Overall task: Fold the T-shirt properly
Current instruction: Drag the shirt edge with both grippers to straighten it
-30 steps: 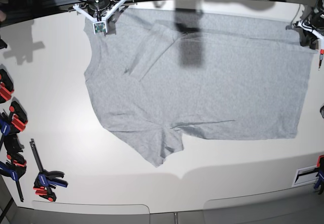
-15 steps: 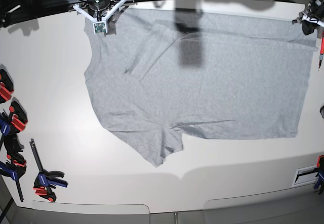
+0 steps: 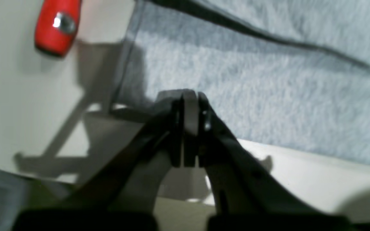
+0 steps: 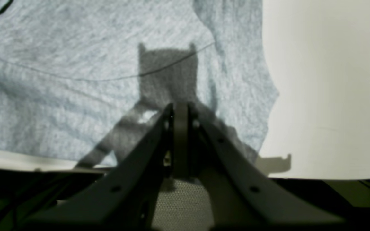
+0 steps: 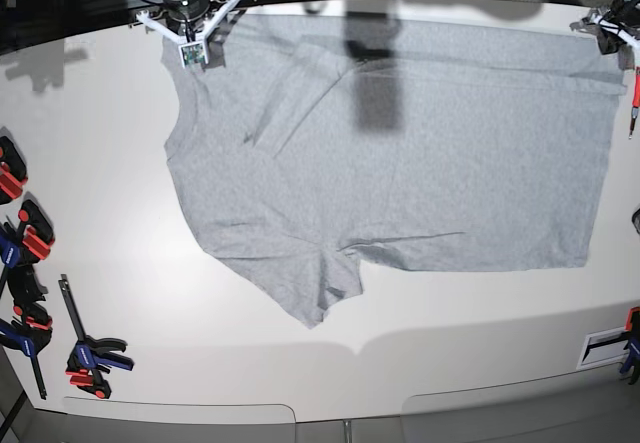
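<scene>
The light grey T-shirt lies spread flat on the white table, plain side up, with one sleeve folded in near the top and no lettering showing. My right gripper is at its far left corner. In the right wrist view its jaws are closed at the cloth near the table's far edge. My left gripper is at the far right corner. In the left wrist view it is closed where the shirt's hem corner meets it.
Several red, blue and black clamps lie along the table's left edge, one more near the front left. A red-handled tool lies at the right edge and shows in the left wrist view. Another clamp sits front right.
The left gripper has drawn back toward the far edge, taking the shirt's far right corner with it. The right gripper shifted slightly back and left. The whole shirt slid a little toward the far side.
</scene>
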